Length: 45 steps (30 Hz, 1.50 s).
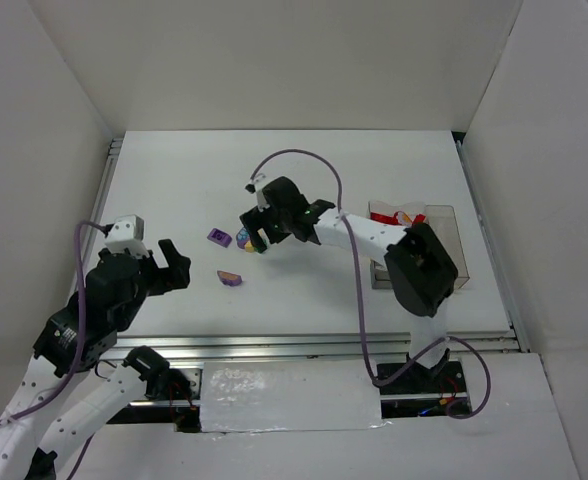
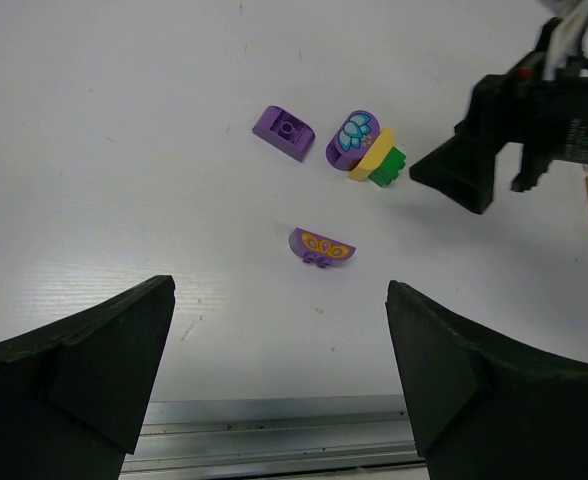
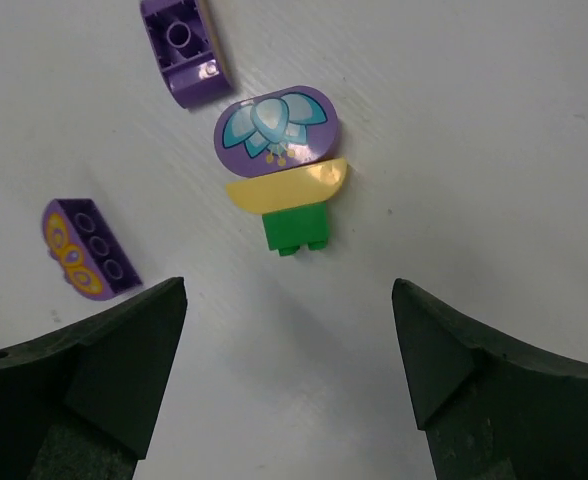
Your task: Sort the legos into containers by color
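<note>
Top: my right gripper [image 1: 254, 238] hangs open mid-table, right over the stack [image 1: 243, 238]. My left gripper [image 1: 171, 268], open too, sits farther off by the left edge. The containers [image 1: 452, 215] are at the right edge.
Left wrist: butterfly brick [image 2: 322, 245] lies nearest me.
Right wrist: the stack reads purple-yellow-green, its long axis running straight ahead between my jaws.

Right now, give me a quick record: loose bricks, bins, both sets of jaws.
loose purple: hollow-backed purple plastic brick; purple half-round brick with yellow print
row: purple oval brick with blue flower print, yellow curved piece, small green brick, touching
bins: clear plastic bins, right side, red pieces inside
left jaws: open, empty
right jaws: open, above the row
</note>
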Motion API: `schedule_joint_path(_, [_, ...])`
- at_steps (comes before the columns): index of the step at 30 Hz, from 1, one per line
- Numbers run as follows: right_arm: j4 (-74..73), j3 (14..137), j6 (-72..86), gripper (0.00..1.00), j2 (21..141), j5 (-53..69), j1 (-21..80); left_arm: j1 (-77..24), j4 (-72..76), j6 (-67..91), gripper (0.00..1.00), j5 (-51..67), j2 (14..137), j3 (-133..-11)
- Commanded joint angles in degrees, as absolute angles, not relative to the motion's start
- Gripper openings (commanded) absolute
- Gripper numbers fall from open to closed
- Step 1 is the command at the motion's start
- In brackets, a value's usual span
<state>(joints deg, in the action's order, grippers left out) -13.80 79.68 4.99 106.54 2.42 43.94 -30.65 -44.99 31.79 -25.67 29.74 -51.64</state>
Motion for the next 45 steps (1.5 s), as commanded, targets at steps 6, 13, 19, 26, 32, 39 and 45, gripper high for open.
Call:
schedule_joint_path(6, [-17.76,89.73,-5.01,0.88,117.23,4.75,44.21,-30.41,-42.19,30.85,1.0,-23.73,29.26,-52.03])
schedule_joint_path(13, [-18.37,93.16,-6.85,0.77,121.81,7.38,44.3,-30.32,-42.1,30.41,0.99,-22.59,30.94,-52.12])
schedule_joint_path(19, [-19.33,94.92,-7.64,0.65,124.28,7.38,44.38,-30.32,-41.84,30.06,0.99,-22.15,31.29,-52.03])
schedule_joint_path(26, [-20.48,95.02,-7.91,0.36,124.72,7.2,44.47,-30.23,-41.57,29.88,1.0,-21.71,31.29,-52.03])
schedule_joint_path(32, [-14.42,87.99,-6.42,0.0,117.7,8.78,44.65,-30.32,-41.31,29.53,0.99,-21.01,31.64,-52.03])
schedule_joint_path(39, [-8.97,75.6,-3.35,0.0,103.12,7.91,45.09,-30.15,-41.48,30.14,1.0,-18.81,35.15,-54.13])
schedule_joint_path(45, [-3.44,59.96,-2.37,0.0,82.91,8.53,50.53,-30.06,-36.16,40.16,0.99,-6.97,38.14,-56.87])
